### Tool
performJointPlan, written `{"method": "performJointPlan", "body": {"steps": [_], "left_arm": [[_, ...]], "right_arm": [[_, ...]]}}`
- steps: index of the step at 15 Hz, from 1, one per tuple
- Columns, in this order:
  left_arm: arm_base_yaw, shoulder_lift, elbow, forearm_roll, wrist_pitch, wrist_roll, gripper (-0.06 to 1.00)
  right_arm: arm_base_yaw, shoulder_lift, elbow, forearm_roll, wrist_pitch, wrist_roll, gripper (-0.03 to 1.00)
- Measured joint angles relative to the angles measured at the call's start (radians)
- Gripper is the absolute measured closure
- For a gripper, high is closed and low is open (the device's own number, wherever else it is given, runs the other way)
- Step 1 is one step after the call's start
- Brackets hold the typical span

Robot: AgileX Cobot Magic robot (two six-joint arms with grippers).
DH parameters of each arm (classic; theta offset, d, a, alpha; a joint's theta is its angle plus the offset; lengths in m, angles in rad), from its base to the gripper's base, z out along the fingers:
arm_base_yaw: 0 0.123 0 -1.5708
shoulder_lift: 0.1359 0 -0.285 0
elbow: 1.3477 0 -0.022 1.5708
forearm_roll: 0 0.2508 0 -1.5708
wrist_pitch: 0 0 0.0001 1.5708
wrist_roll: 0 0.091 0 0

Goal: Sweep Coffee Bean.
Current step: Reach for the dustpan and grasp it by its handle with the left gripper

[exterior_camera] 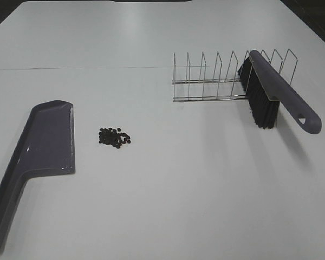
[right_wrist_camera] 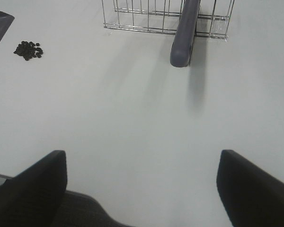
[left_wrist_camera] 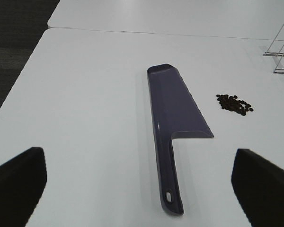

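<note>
Now: left gripper (left_wrist_camera: 140, 177) stands wide open, gripping nothing. The purple dustpan (left_wrist_camera: 177, 106) lies flat on the white table (exterior_camera: 184, 200) just ahead, its handle toward the gripper. Right gripper (right_wrist_camera: 144, 184) is likewise open and unloaded, with bare tabletop between it and the brush (exterior_camera: 271, 92). The coffee bean (exterior_camera: 114, 137) sits as one small heap on the table, near the dustpan's long edge but apart from it, all outside the pan. The wire rack (exterior_camera: 206, 81), well apart to the right, holds the brush at its right end, bristles down, handle jutting out the front.
</note>
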Motion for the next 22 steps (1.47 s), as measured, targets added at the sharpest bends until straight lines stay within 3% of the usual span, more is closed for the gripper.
{"method": "performJointPlan", "body": {"steps": [7, 16, 22], "left_arm": [[0.000, 0.295, 0.001, 0.001, 0.000, 0.000, -0.05], [0.000, 0.794, -0.010, 0.006, -0.018, -0.093, -0.05], [0.000, 1.068, -0.032, -0.068, -0.270, -0.124, -0.05]], "right_arm": [[0.000, 0.000, 0.000, 0.000, 0.000, 0.000, 0.21], [0.000, 0.000, 0.000, 0.000, 0.000, 0.000, 0.21], [0.000, 0.000, 0.000, 0.000, 0.000, 0.000, 0.21]]}}
